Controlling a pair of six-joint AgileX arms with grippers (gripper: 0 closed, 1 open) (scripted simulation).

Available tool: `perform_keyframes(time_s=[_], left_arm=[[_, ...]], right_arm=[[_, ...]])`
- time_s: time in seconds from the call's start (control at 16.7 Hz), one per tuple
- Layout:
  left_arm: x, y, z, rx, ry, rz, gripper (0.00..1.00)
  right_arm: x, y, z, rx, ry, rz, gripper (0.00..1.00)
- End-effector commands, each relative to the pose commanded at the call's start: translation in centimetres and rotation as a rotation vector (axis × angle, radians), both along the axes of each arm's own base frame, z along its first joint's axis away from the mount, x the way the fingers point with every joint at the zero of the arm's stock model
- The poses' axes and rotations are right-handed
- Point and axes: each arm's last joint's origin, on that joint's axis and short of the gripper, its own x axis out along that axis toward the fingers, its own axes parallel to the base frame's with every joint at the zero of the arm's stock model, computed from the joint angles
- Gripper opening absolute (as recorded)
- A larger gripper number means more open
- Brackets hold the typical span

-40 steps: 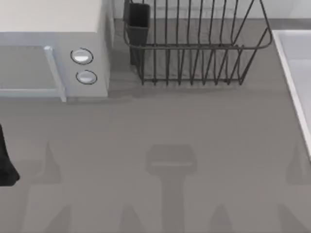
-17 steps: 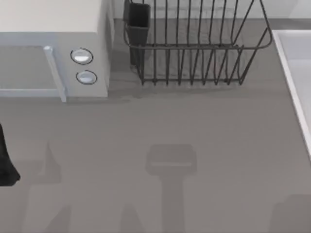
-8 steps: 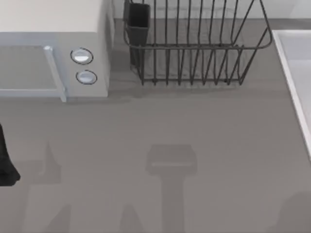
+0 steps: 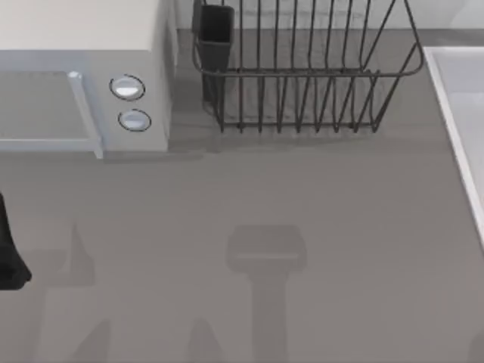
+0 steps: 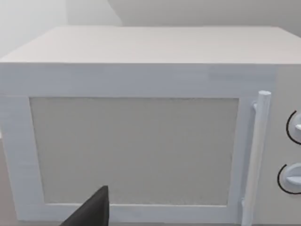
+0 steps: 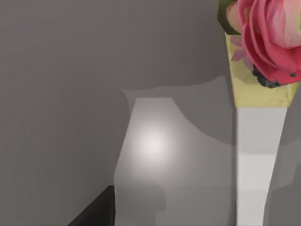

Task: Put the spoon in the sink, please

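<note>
Grey right-arm shadow slid off the table's (image 4: 340, 227) lower-right corner. Right gripper (image 6: 94, 213) hung over a rose-printed pale handle (image 6: 256, 155), probably the spoon; grip state: can't tell. Left gripper (image 5: 91, 213) parked facing microwave (image 5: 141, 141), also can't tell.

Our grey table (image 4: 318, 197) carries: white microwave (image 4: 83, 76) back-left, dark wire dish rack (image 4: 302, 72) back-centre, sink (image 4: 461, 113) at right edge.

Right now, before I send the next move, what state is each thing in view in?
Microwave: door shut, upright at the table's far left.
Dish rack: upright beside the microwave, dark cutlery holder at its left end.
Sink: at the right edge, the visible part bare.
Left arm: parked at the left edge.
Pink flower on a tan and white piece: seen by the right wrist camera, lying on grey.
</note>
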Motion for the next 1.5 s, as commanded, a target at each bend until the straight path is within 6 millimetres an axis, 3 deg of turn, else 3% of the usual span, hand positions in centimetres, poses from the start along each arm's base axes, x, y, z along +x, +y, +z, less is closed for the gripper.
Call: perform_keyframes(time_s=[0.12, 0.36, 1.14, 1.5], left_arm=[[0.00, 0.00, 0.00, 0.000, 0.000, 0.000, 1.00], [0.00, 0.00, 0.00, 0.000, 0.000, 0.000, 1.00], [0.00, 0.00, 0.00, 0.000, 0.000, 0.000, 1.00], [0.00, 0.00, 0.00, 0.000, 0.000, 0.000, 1.00]], right_arm=[[-0.25, 0.12, -0.97, 0.003, 0.007, 0.000, 1.00], [-0.30, 0.14, -1.11, 0.004, 0.008, 0.000, 1.00], [-0.30, 0.14, -1.11, 0.004, 0.008, 0.000, 0.02], [-0.30, 0.14, -1.11, 0.004, 0.008, 0.000, 0.00]])
